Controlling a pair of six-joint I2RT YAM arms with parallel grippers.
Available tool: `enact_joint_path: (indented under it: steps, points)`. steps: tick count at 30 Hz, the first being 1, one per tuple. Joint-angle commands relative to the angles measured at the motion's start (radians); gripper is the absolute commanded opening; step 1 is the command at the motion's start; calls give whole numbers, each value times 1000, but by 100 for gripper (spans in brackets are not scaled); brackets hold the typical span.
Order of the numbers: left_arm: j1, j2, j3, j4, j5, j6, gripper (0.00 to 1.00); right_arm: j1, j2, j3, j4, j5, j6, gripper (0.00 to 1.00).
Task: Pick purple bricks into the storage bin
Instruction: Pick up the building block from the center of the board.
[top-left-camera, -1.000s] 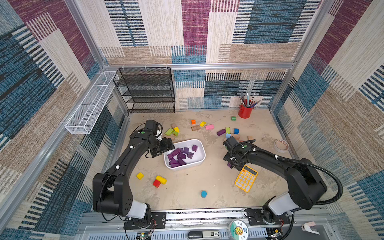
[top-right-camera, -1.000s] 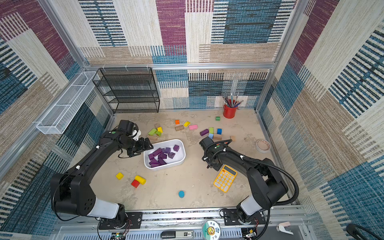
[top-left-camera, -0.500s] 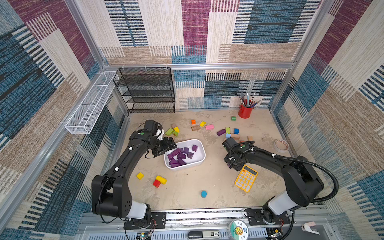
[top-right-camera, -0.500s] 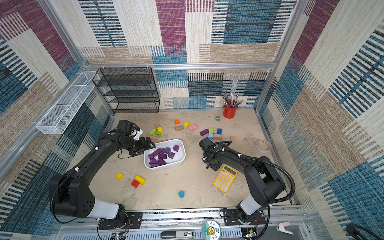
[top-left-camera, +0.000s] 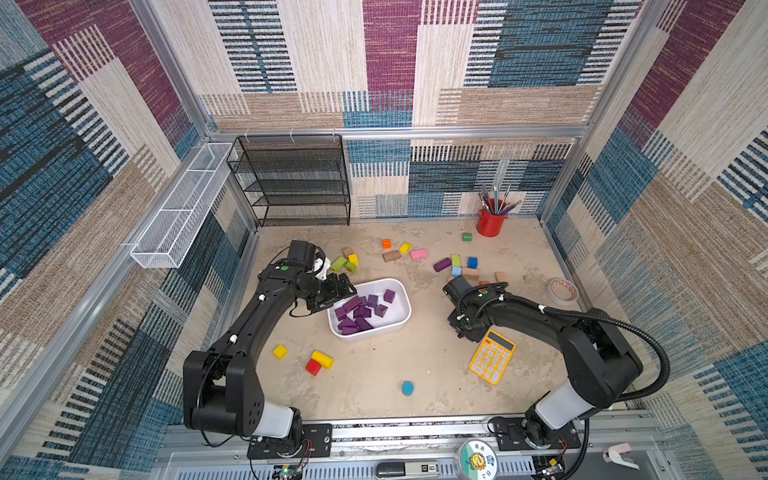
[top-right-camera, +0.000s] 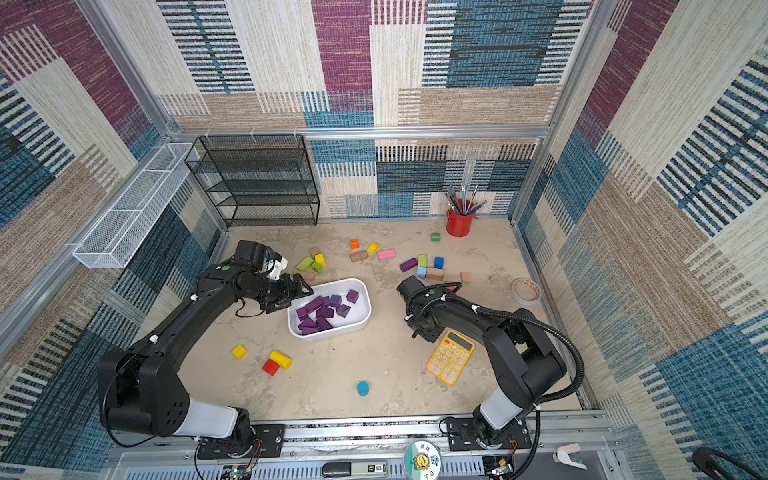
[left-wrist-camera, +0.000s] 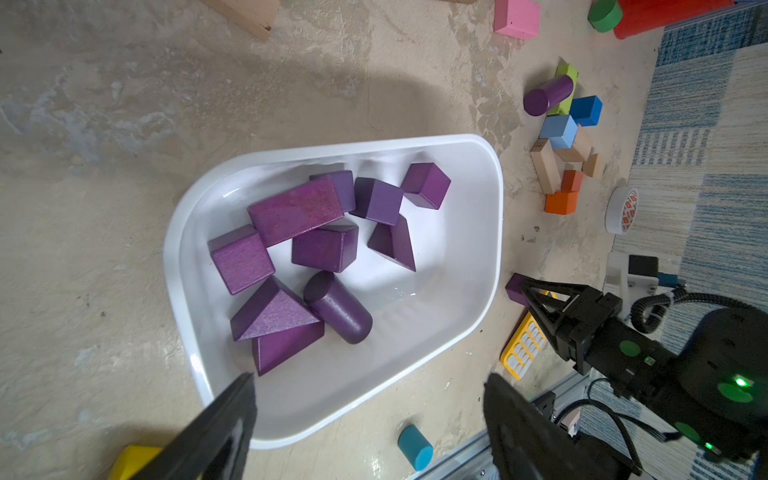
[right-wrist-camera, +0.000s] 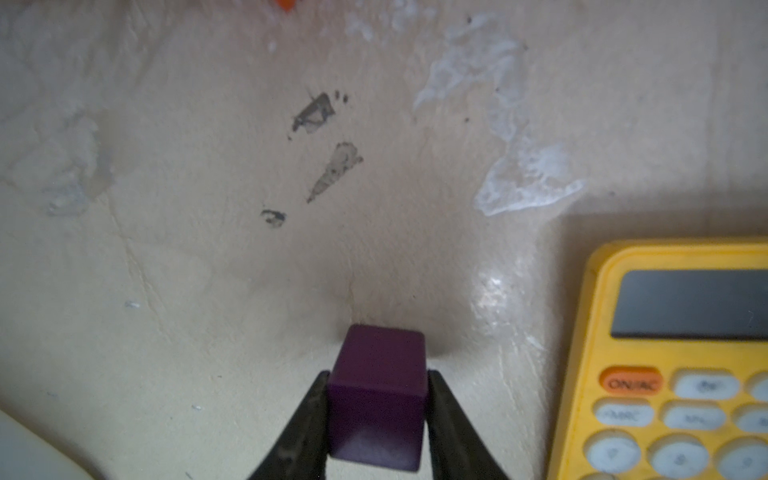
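Both top views hid it under the arm, but the right wrist view showed the right claw (right-wrist-camera: 378, 378) clamped on a purple cube (right-wrist-camera: 380, 415) down at the table (right-wrist-camera: 208, 249), near the yellow calculator (right-wrist-camera: 681, 353). The left wrist view had the left claw (left-wrist-camera: 370, 376) spread wide and holding nothing over the storage bin (left-wrist-camera: 496, 208), which held a pile of purple bricks (left-wrist-camera: 295, 212). A purple cylinder (top-left-camera: 442, 264) lay out on the table.

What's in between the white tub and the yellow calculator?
The right gripper, shut on a purple cube, sits between the storage bin and the calculator. The left wrist view shows it clearly.
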Motion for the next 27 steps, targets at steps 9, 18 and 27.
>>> enact_joint_path:
  steps: [9, 18, 27]
  points:
    - [2, -3, -5, 17, 30, 7, 87, 11, -6, 28, 1, 56, 3, 32]
    - [8, -4, -5, 18, 29, 4, 87, 46, 4, 124, -37, 102, -37, 31]
    - [29, 0, -10, 26, 42, -4, 87, 129, 43, 313, -65, 183, -126, 30]
